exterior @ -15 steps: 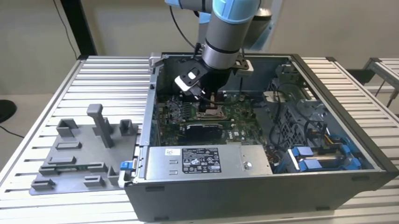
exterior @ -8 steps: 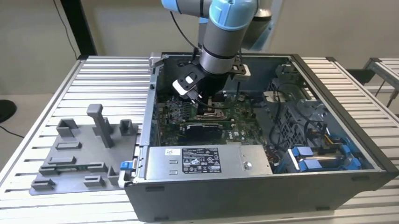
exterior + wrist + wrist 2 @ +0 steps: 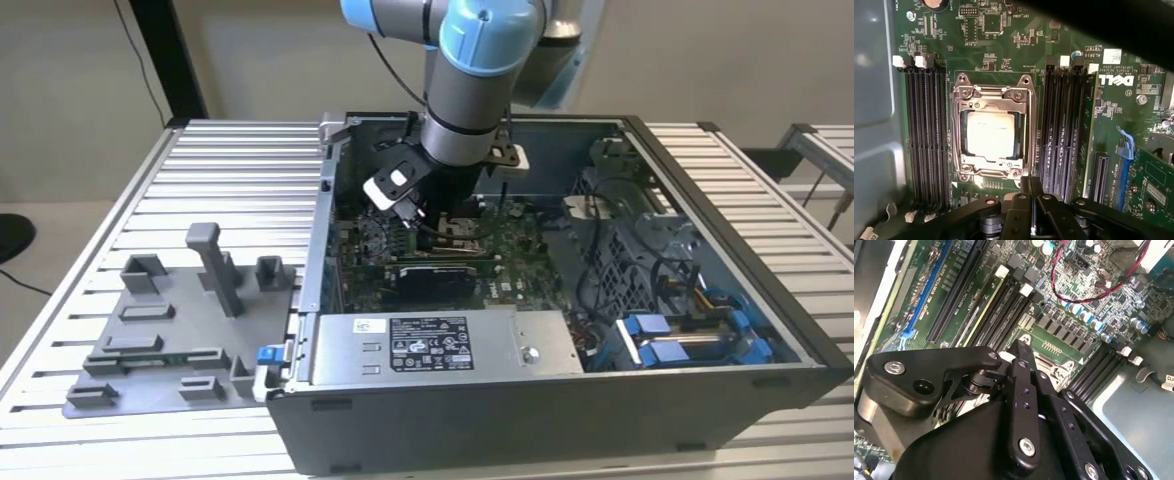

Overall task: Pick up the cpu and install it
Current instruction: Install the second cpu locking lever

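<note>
One cpu (image 3: 990,135) lies flat inside the socket frame (image 3: 991,95) on the motherboard (image 3: 1019,45), its pale metal top showing in the first wrist view. Two banks of dark memory slots (image 3: 929,135) flank that frame, one on each side (four slots in each bank, as far as can be counted). The single gripper (image 3: 1030,186) hangs just above the board at the frame's edge, its fingers (image 3: 1019,371) drawn narrow together with nothing between them. In the exterior view the arm (image 3: 474,90) reaches down into the open computer case (image 3: 721,300), and one grey fixture plate (image 3: 160,340) sits on the slatted table (image 3: 80,200) at the exterior view's left.
</note>
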Tool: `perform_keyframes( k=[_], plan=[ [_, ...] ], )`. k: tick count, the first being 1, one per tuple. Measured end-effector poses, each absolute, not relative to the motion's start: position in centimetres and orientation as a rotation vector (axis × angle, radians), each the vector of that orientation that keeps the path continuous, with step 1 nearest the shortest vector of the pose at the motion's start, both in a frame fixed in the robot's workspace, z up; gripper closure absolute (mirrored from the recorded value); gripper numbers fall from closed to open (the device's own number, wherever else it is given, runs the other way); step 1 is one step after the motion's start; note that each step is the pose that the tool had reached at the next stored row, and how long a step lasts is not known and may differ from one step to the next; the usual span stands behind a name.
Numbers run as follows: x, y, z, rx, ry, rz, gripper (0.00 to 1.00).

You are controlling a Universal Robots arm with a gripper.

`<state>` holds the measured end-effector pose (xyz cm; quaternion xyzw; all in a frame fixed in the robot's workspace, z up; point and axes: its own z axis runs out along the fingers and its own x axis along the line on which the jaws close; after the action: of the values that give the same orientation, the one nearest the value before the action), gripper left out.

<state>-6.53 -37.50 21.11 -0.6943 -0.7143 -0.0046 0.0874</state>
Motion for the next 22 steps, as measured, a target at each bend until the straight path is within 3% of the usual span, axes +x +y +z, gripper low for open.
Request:
perform_keyframes(
  k=[22],
  plan=[
    [-7.6, -37.5, 19.8, -2.055, -2.092, -0.059, 1.00]
  ],
)
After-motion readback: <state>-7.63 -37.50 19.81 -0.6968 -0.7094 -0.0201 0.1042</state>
